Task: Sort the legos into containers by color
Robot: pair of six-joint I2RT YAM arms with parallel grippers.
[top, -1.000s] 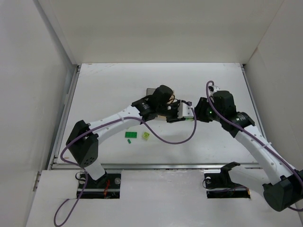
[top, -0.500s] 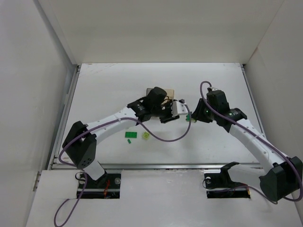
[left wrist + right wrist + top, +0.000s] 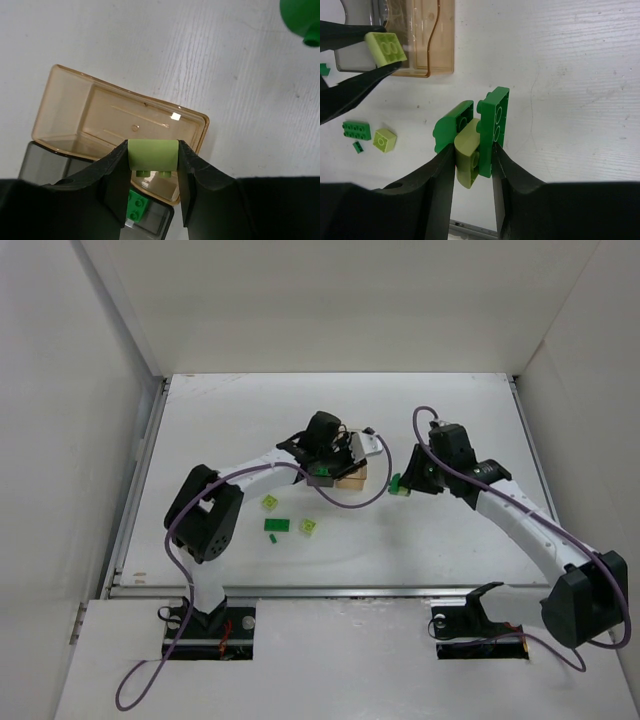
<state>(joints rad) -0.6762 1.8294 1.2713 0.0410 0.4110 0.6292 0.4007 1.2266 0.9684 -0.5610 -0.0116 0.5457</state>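
**Top view.** The left gripper [image 3: 338, 462] has swung away from the spot where it met the right gripper [image 3: 399, 484] a second ago. It now hangs over the joined containers [image 3: 352, 480]. The right gripper has moved only a little and sits at 3 o'clock of the bins, clear of them. The loose legos [image 3: 277, 525] lie on the table [image 3: 230, 420] at 7 to 8 o'clock of the bins, where they were. Neither pair of jaws can be read from up here.

**Left wrist view.** The jaws stand narrow, clamped on a single lime brick [image 3: 152, 154]. It hangs over the near rim of the tan bin [image 3: 100, 115], which looks bare inside. The grey bin [image 3: 45, 160] adjoins at 8 o'clock, and a dark green brick [image 3: 136, 205] appears to lie in it.

**Right wrist view.** The jaws are narrow here too, gripping a mixed clump [image 3: 470, 150]. It is made of a dark green plate, a dark green rounded piece and a lime rounded piece, all stuck together. The tan bin lies at 11 o'clock of the clump.

**My reading.** The two grippers parted to pull the lime brick off the clump. That brick now seems placed for release into the tan bin. The clump mixes both colours, so it will likely need splitting again before either bin can take it.
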